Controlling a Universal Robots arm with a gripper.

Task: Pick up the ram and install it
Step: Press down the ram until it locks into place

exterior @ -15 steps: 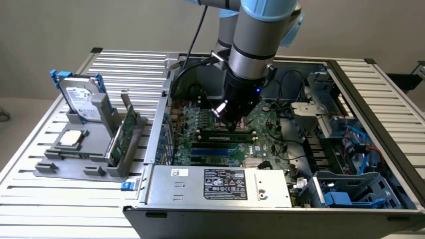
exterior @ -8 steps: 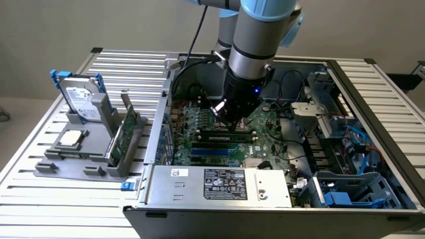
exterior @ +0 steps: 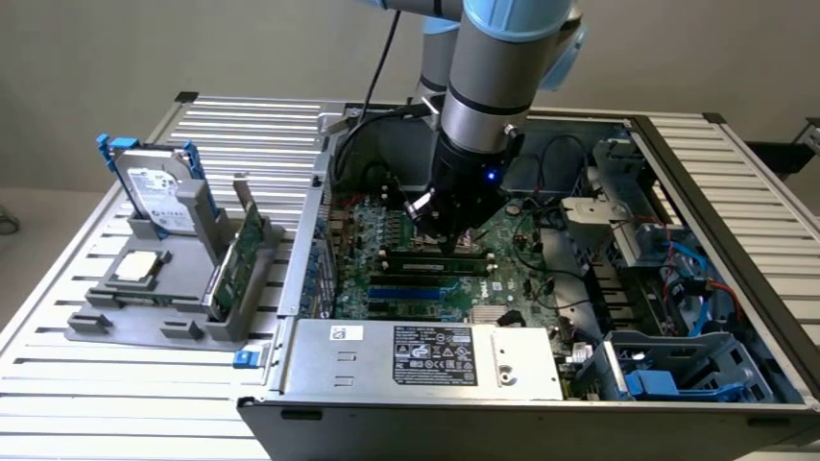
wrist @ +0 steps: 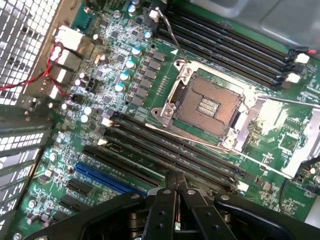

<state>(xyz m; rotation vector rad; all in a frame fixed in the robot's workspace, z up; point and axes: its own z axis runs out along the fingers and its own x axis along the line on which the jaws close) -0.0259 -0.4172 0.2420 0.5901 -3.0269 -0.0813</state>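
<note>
The ram [exterior: 240, 252] is standing on its long edge in the grey holder [exterior: 154, 317] on the slatted desk [exterior: 77, 403], at the exterior view's left of the open computer case [exterior: 539, 384]; it is showing as a long, thin green board, tilting slightly and running away from the camera between two grey uprights; it is sitting just beside the silver processor chip and in front of the blue-bracketed drive; its chips are perhaps facing the case, though the angle is too steep to tell.

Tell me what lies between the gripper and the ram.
In the exterior view, the computer case's side wall stands between the gripper, over the motherboard, and the ram upright in its gray holder.
</note>
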